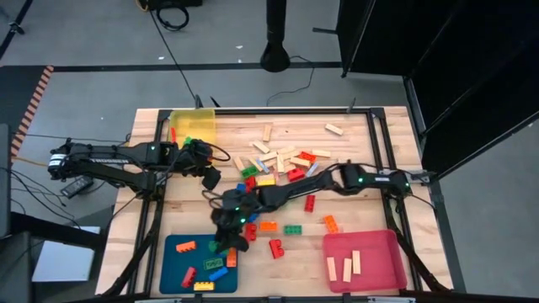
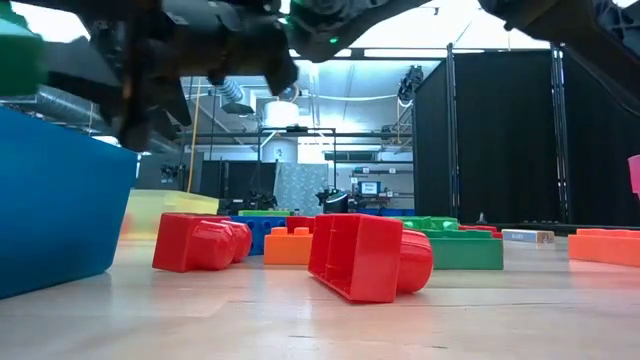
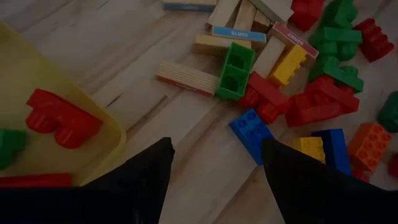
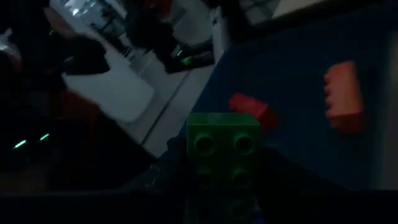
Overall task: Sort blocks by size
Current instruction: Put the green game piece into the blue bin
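Observation:
My right gripper [image 1: 224,242] reaches across the table to the near left and is shut on a green studded brick [image 4: 224,149] over the blue tray [image 1: 173,268]. That tray holds orange, red, yellow and blue bricks. My left gripper [image 3: 214,171] hovers open beside the yellow tray [image 1: 202,128], above bare wood, with nothing between its fingers. A heap of loose blocks [image 1: 282,164], studded bricks and pale wooden bars, lies in the middle of the table. My right gripper pinches the green brick between its two fingers, which stand on its two opposite side walls [image 4: 191,163]. The brick's studded top faces back toward the wrist. It hangs clear above the blue tray, whose inside shows beyond it.
A pink tray [image 1: 389,244] with wooden bars stands at the near right. The yellow tray holds a red brick [image 3: 59,118] and a green one. Loose bricks [image 1: 276,247] lie between the blue and pink trays. Dark frame rails run along the table's left and right sides.

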You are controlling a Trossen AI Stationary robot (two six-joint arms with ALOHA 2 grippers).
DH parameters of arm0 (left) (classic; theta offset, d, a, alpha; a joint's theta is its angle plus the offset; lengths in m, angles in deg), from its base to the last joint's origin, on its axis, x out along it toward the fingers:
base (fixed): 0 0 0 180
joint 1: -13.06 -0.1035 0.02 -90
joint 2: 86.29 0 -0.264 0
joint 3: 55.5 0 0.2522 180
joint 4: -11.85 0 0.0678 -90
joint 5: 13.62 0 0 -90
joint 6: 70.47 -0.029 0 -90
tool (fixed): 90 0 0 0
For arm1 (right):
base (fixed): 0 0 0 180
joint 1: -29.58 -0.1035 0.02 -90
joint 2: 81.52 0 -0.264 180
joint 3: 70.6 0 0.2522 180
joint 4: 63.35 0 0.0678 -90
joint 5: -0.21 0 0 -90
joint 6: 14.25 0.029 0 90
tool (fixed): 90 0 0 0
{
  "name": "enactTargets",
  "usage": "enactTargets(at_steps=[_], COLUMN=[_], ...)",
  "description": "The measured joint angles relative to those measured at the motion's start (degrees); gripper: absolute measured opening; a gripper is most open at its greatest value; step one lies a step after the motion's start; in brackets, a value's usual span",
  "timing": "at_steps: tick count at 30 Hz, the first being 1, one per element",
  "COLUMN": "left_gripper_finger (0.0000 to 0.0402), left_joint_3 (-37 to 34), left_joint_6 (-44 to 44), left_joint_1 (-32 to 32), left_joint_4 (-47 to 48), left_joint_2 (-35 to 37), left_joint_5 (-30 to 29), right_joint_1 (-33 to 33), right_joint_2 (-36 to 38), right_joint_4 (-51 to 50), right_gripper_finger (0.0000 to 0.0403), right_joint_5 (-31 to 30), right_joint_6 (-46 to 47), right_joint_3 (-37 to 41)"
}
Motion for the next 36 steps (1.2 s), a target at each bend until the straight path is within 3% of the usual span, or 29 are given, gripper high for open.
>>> enactTargets(at_steps=[5,10,13,16,21,23,27,31,34,36], left_gripper_finger=[0.0253,0.0253,0.0253,0.0253,0.0253,0.0253,0.0253,0.0253,0.0253,0.0253], left_joint_3=[0.00,0.00,0.00,0.00,0.00,0.00,0.00,0.00,0.00,0.00], left_joint_6=[0.00,-0.02,-0.27,-1.34,-1.51,-1.52,-1.53,-1.53,-1.75,-2.64], left_joint_1=[0.00,0.00,0.00,0.00,0.00,0.00,0.00,0.00,0.00,0.00], left_joint_4=[-0.04,-0.04,-0.06,-0.06,-0.02,-0.02,-0.02,-0.02,-0.02,-0.02], left_joint_2=[-0.01,0.00,0.00,0.00,0.00,0.00,0.00,0.00,0.00,0.00], left_joint_5=[0.02,0.02,-0.01,-0.02,0.22,0.26,0.31,0.33,0.33,0.33], right_joint_1=[-0.09,0.11,0.51,1.00,2.53,2.87,0.55,-3.96,-6.57,-7.74], right_joint_2=[-1.86,1.02,2.39,3.61,8.30,10.39,12.55,14.95,17.07,18.50], right_joint_4=[-3.44,-9.70,-12.59,-17.73,-45.89,-59.70,-80.46,-81.98,-75.74,-71.40], right_gripper_finger=[0.0163,0.0297,0.0334,0.0332,0.0292,0.0276,0.0259,0.0258,0.0264,0.0268], right_joint_5=[1.54,-3.38,-4.57,-4.04,-1.11,-5.14,-19.47,-25.23,-26.49,-30.80], right_joint_6=[-0.33,-2.26,-2.53,-2.05,-7.18,-11.84,-18.67,-19.69,-17.15,-14.49], right_joint_3=[-5.49,-5.61,-5.61,-5.61,-5.61,-5.61,-5.12,0.48,6.48,10.66])
